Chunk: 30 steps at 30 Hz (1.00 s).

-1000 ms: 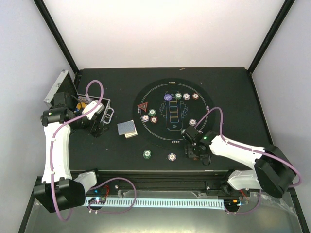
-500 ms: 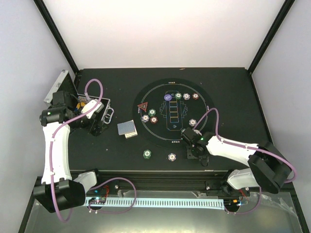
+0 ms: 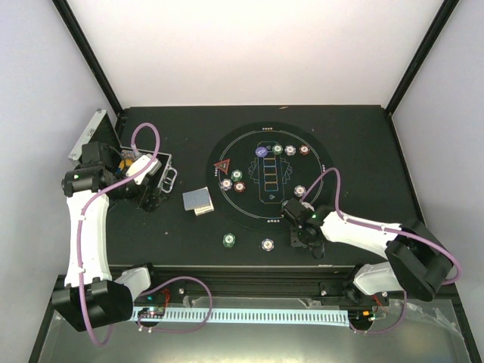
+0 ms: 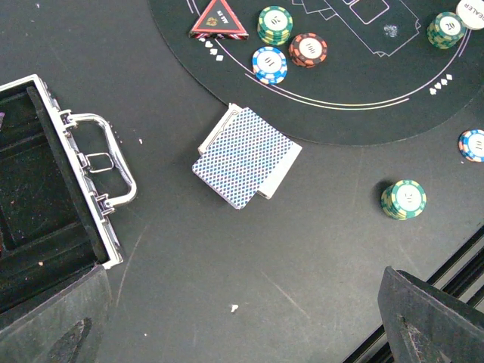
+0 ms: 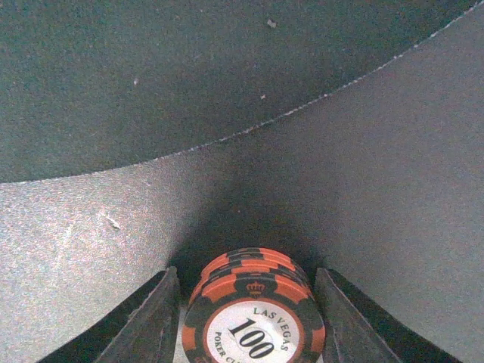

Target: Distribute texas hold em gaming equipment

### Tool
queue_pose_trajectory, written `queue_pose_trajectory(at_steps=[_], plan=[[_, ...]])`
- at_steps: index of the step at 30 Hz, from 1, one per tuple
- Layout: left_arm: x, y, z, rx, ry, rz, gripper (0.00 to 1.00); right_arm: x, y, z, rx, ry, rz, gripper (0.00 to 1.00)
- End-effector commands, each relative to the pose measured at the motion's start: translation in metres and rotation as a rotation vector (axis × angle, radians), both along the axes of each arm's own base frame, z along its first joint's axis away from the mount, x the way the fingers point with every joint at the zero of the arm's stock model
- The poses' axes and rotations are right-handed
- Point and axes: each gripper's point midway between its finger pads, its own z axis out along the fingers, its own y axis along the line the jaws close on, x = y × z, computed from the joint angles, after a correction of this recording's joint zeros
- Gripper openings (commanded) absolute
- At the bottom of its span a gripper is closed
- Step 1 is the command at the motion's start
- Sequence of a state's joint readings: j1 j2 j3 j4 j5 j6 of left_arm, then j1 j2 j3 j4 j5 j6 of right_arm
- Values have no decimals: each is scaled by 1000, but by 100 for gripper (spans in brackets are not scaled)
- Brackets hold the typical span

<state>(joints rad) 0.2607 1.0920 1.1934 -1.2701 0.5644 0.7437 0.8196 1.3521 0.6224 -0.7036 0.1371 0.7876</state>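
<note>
Right pincer (image 5: 248, 306) is clamped on a stack of red-brown chips (image 5: 253, 333), which we see standing on the tabletop (image 5: 393, 189) just outside the mat (image 5: 151, 76) rim. Our left pincer (image 4: 242, 333) hangs spread wide beside the open case (image 4: 83, 197), near the cards (image 4: 242, 155).

A red-brown chip stack (image 5: 253, 318) marked 100 is seen flat just outside the round mat (image 5: 151, 76). A slightly fanned card deck (image 4: 246, 155) is laid beside its edge, a red triangle marker (image 4: 219, 19) inside.

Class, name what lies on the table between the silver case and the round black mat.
A deck of blue-backed playing cards, clearest in the left wrist view.
</note>
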Motion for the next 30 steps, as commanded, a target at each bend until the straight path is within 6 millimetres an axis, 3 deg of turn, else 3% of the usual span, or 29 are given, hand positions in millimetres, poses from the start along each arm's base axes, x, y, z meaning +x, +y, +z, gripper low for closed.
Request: queue_pose_trajectory(at_steps=[1, 19, 21, 30], plan=[[-2, -1, 5, -10, -19, 5, 99, -5, -6, -8, -31, 20, -5, 50], [0, 0, 4, -2, -24, -5, 99, -1, 3, -8, -18, 33, -26, 41], [-1, 0, 3, -4, -19, -5, 99, 0, 0, -5, -34, 24, -27, 47], [-5, -3, 3, -17, -10, -9, 99, 1, -5, 7, -51, 4, -18, 55]])
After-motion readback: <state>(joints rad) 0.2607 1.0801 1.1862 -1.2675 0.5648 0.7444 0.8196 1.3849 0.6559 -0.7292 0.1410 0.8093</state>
